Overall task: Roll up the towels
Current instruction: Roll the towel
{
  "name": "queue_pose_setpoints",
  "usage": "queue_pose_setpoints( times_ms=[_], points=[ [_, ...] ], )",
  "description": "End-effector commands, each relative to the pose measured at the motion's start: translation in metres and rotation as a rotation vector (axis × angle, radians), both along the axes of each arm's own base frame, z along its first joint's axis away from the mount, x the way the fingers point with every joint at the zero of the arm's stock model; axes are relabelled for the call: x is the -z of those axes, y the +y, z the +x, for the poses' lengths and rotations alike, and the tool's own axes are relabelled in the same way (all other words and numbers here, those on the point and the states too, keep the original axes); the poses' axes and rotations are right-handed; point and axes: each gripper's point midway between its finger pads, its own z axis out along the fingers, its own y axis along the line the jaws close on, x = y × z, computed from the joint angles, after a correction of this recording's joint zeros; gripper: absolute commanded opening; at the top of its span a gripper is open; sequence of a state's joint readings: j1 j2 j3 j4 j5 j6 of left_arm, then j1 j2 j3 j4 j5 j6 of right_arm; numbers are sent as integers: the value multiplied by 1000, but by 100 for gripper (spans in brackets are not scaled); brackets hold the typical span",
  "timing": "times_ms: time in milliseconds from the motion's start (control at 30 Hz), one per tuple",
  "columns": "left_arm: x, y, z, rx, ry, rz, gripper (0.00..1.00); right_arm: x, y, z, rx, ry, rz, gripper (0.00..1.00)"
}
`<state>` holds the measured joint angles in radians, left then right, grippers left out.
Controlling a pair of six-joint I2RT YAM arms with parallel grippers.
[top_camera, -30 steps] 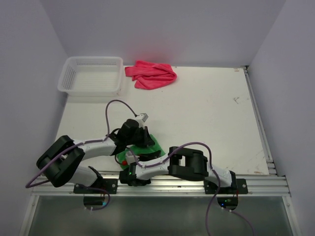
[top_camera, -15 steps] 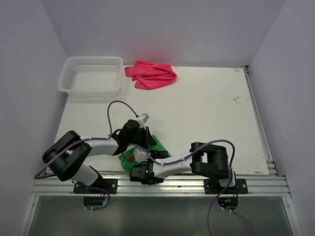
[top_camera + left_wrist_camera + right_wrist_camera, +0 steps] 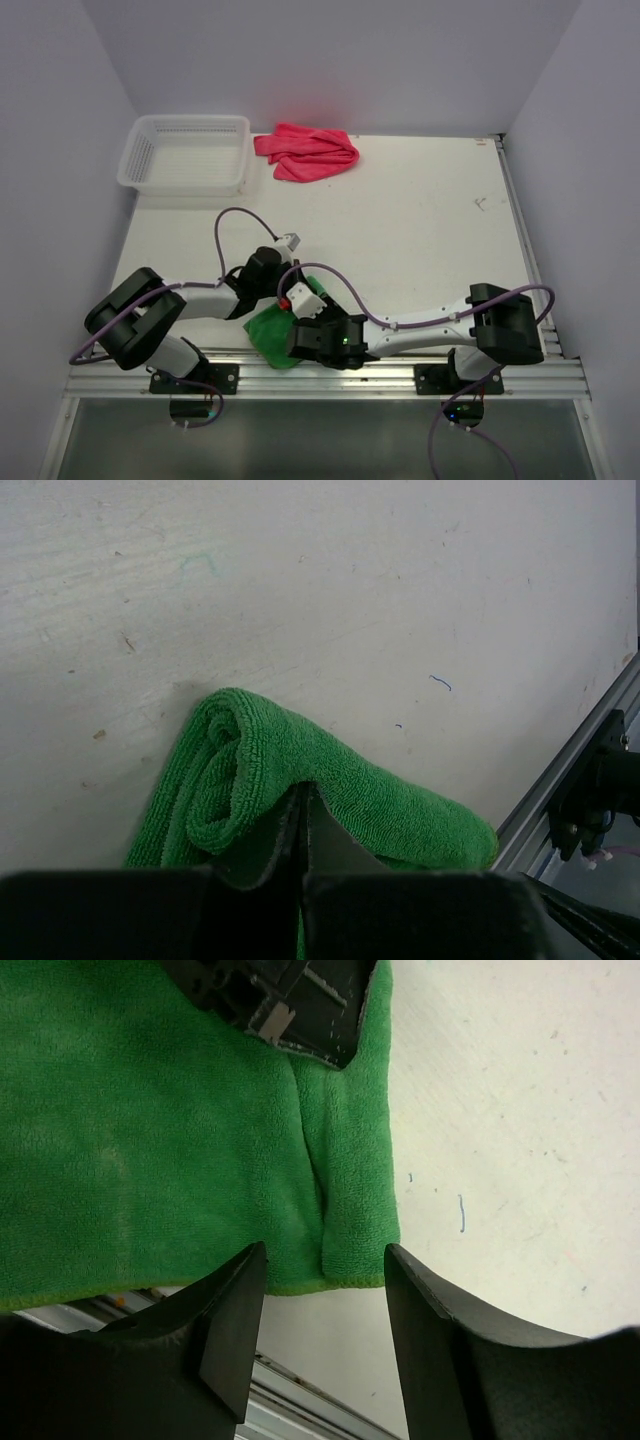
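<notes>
The green towel (image 3: 268, 332) lies bunched at the table's near edge, between the two arms. In the left wrist view the green towel (image 3: 250, 750) is partly rolled into a loose coil, and my left gripper (image 3: 303, 798) is shut on a raised fold of it. My right gripper (image 3: 325, 1255) stands open just above the green towel's (image 3: 150, 1140) near hem, with nothing between its fingers. The left gripper (image 3: 300, 1000) shows at the towel's far side in that view. The pink-red towel (image 3: 305, 152) lies crumpled at the back of the table, far from both grippers.
A white mesh basket (image 3: 185, 153) stands at the back left corner. The aluminium rail (image 3: 200, 1400) runs along the near edge right under the green towel. White walls close in the left, back and right sides.
My right gripper has opened and let go of the green towel, and its arm has swung out to the right. The towel now sits nearer the front edge. The left gripper stays shut.
</notes>
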<state>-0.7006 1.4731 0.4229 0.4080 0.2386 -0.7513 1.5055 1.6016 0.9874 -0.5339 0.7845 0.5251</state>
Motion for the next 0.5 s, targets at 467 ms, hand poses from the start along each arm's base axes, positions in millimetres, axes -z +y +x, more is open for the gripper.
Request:
queue_pose_setpoints(
  times_ms=[467],
  points=[
    [19, 23, -4, -60, 19, 69, 0, -32, 11, 26, 8, 316, 614, 56]
  ],
)
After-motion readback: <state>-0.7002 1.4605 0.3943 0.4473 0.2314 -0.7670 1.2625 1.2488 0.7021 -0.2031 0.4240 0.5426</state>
